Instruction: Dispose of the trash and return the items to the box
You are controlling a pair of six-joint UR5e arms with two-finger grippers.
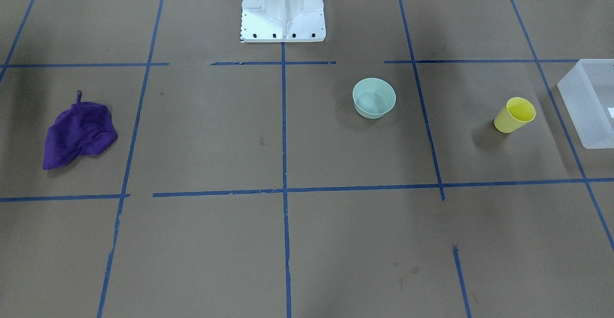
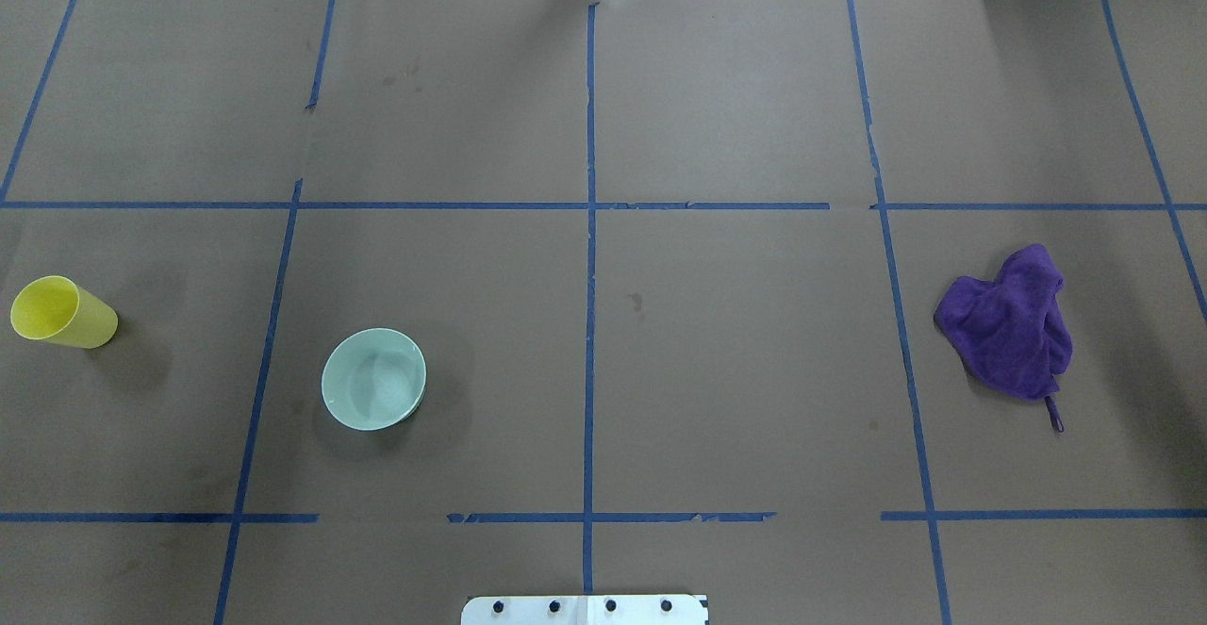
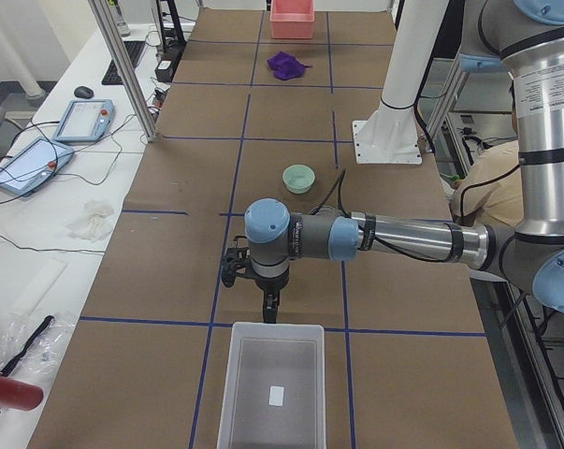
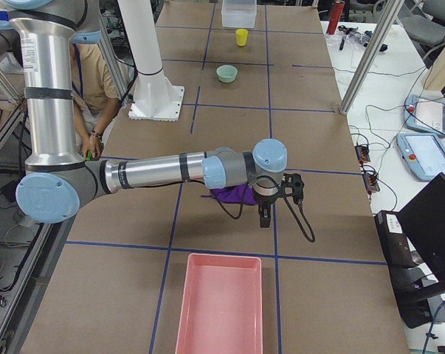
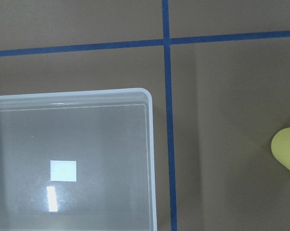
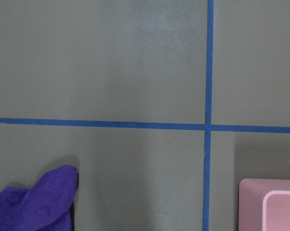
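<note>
Now you see the cup (image 1: 514, 114) and bowl (image 1: 374, 98) outside the box (image 1: 583, 116); you cannot tell how wide the left fingers (image 3: 270, 307) or right fingers (image 4: 264, 216) are.

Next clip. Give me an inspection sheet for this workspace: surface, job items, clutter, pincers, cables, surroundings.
Surface: brown table, blue tape grid, faint stains.
Job's things: yellow cup and green bowl upright, empty, outside the clear box.
Clutter: crumpled purple cloth near pink bin.
Pincers: left pincer hangs by the box, right pincer by the cloth; open or shut unclear.
Cables: cable loops off right wrist.
Surroundings: seated person behind robot; control tablets on side bench.
</note>
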